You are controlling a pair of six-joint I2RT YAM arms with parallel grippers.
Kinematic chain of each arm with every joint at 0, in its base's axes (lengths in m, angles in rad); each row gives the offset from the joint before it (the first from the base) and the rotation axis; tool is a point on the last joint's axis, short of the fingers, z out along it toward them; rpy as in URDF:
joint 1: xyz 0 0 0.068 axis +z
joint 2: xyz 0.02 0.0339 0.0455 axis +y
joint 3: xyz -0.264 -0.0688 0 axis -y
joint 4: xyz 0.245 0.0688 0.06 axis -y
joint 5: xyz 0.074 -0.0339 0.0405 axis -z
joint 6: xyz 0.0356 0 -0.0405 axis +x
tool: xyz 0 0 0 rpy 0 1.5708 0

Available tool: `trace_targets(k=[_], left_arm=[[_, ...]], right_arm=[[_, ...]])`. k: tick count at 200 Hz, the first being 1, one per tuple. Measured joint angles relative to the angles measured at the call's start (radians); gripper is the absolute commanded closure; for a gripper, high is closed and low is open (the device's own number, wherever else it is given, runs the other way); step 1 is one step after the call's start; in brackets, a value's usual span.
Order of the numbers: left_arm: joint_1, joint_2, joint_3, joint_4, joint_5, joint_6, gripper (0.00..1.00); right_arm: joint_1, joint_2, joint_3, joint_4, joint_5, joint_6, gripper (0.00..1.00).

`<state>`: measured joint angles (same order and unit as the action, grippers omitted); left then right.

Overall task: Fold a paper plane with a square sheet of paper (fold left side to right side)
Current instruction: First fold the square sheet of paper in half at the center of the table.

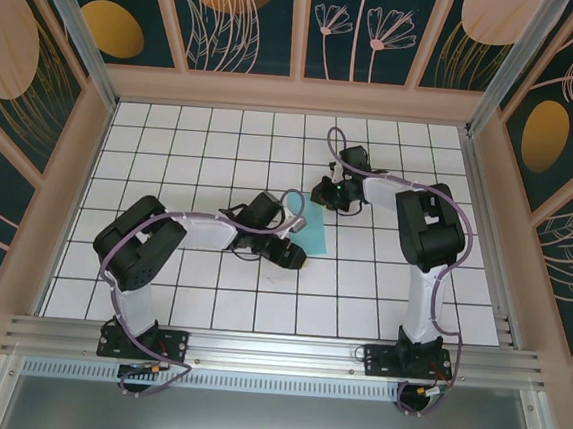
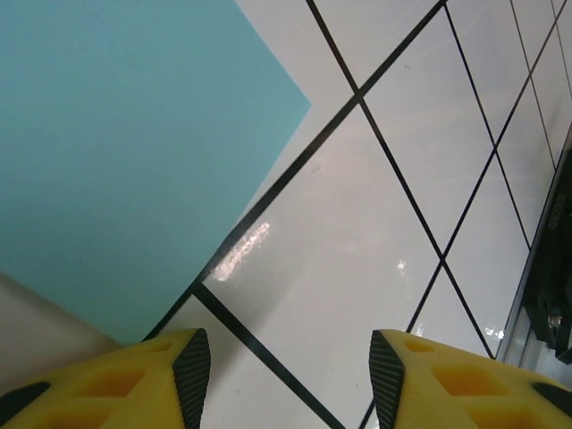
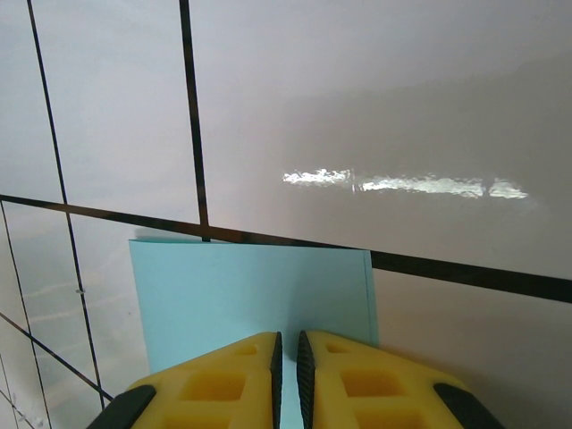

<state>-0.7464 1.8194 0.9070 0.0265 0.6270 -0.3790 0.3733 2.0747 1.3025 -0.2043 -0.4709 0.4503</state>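
On the tiled table (image 1: 189, 296), paper (image 1: 317, 227) is under the right claw (image 3: 288, 366), apparently mid-fold. The open left claw (image 2: 290, 375), at its eight o'clock, is needed for creasing.

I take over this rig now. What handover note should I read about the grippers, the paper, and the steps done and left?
Left gripper: open, empty, beside a corner of the sheet.
Right gripper: jaws almost closed at the sheet's edge; hovering or pressing, unclear.
Sheet: flat on the table between both grippers, apparently folded in half.
Done: first fold, it seems.
To do: pointed folds; no plane yet.
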Motion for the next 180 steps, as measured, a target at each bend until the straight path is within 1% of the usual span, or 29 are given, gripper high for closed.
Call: trace_targets(k=[33, 55, 78, 97, 137, 180], left_arm=[[0.029, -0.039, 0.055, -0.033, 0.024, -0.008, 0.46], [0.078, -0.047, 0.108, -0.021, 0.040, -0.015, 0.47], [0.132, -0.042, 0.120, 0.000, 0.050, -0.023, 0.47], [0.159, 0.005, 0.153, 0.001, 0.050, -0.022, 0.48], [0.161, 0.146, 0.244, 0.006, 0.045, -0.018, 0.48], [0.161, 0.203, 0.283, 0.007, 0.013, -0.013, 0.48]], right_arm=[[0.001, 0.000, 0.000, -0.002, 0.000, 0.000, 0.82], [0.001, 0.000, 0.000, -0.002, 0.000, 0.000, 0.82], [0.001, 0.000, 0.000, -0.002, 0.000, 0.000, 0.82], [0.002, 0.000, 0.000, -0.002, 0.002, 0.000, 0.82], [0.002, 0.000, 0.000, -0.002, 0.003, 0.000, 0.82], [0.002, 0.000, 0.000, -0.002, 0.003, 0.000, 0.82]])
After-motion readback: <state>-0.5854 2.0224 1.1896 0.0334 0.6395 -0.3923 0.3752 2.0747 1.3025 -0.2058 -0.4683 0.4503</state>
